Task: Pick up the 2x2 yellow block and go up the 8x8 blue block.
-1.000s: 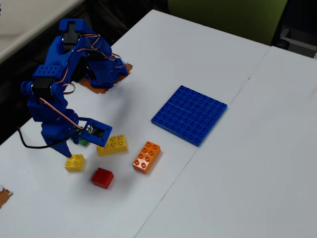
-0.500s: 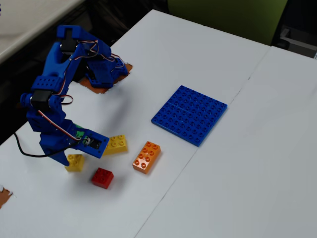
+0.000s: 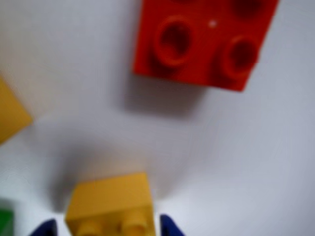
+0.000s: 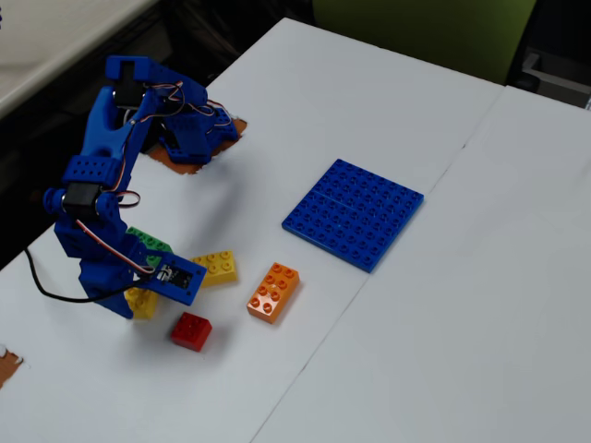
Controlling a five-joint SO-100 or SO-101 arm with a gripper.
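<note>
Grasp in progress, carrying not yet begun.
The gripper (image 3: 106, 228) stands open around the yellow block (image 3: 112, 202), one blue fingertip (image 3: 170, 227) on each side. The block is small and square, studs facing the camera, and seems to rest on the table (image 4: 388, 92) near the red block (image 3: 204, 42), well apart from the blue plate (image 4: 354, 212).

2x2 yellow block (image 3: 109, 205): small, square, studs facing the wrist camera at the bottom edge; picture blurred, so its seating is unclear. 8x8 blue block (image 4: 354, 213): flat studded baseplate, lying flat on the white table, well apart from the yellow one.
</note>
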